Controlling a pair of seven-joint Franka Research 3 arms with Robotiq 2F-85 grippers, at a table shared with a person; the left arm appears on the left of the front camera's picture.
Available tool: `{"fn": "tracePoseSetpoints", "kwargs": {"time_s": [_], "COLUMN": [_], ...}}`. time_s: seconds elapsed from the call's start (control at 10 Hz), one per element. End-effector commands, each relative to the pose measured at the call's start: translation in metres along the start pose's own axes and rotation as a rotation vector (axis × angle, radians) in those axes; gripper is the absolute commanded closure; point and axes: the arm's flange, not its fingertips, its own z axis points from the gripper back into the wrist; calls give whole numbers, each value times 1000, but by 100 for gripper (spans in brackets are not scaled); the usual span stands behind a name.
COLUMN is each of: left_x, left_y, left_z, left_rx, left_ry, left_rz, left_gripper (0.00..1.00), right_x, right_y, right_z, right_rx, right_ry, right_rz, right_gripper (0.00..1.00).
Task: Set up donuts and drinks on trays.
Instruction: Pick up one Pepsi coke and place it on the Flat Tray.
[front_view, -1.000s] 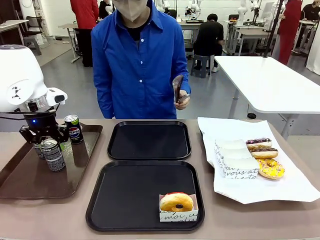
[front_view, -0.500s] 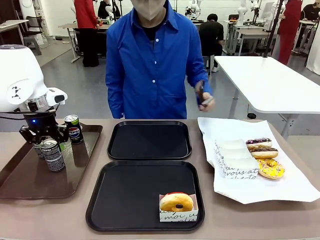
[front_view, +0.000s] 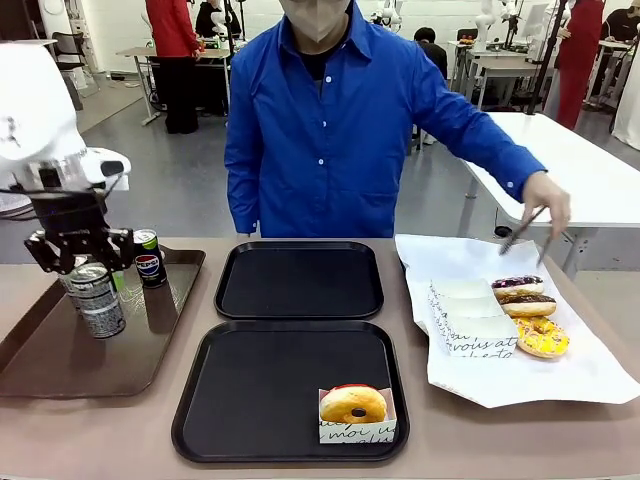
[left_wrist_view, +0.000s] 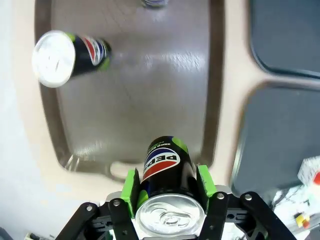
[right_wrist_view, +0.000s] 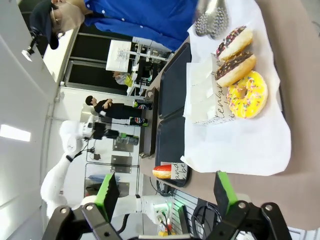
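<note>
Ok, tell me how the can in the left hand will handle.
The can looks rigid metal, unlikely to crush. Its glossy sides might slip between the pads. Tall and slim, it could tip if set down tilted.
</note>
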Motion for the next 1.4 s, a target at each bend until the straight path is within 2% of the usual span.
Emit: {"fn": "tracePoseSetpoints", "kwargs": {"time_s": [0.0, 0.2, 0.3, 0.6, 0.7, 0.8, 1.0, 1.3], "left_x": [-45, -74, -48, -48, -58, -49, -41, -43], "left_y": [-7, -5, -10, -10, -9, -37, -100, -171], "left_z": [35, 45, 43, 43, 41, 38, 38, 31], "left_rx": [5, 23, 16, 16, 27, 40, 81, 48], "left_ry": [-29, -61, -22, -22, -17, -87, -173, -238], "left_rz": [-31, -39, -39, -39, -40, -105, -134, -264], "left_gripper": [50, 50, 50, 50, 42, 42, 42, 42], "right_x": [1, 1, 1, 1, 1, 1, 1, 1], "right_y": [0, 0, 0, 0, 0, 0, 0, 0], "right_z": [0, 0, 0, 0, 0, 0, 0, 0], "right_rx": [20, 20, 20, 20, 20, 20, 20, 20], "right_ry": [-10, -10, -10, -10, -10, -10, -10, -10], "right_rz": [17, 17, 17, 17, 17, 17, 17, 17], "right_gripper": [0, 0, 0, 0, 0, 0, 0, 0]}}
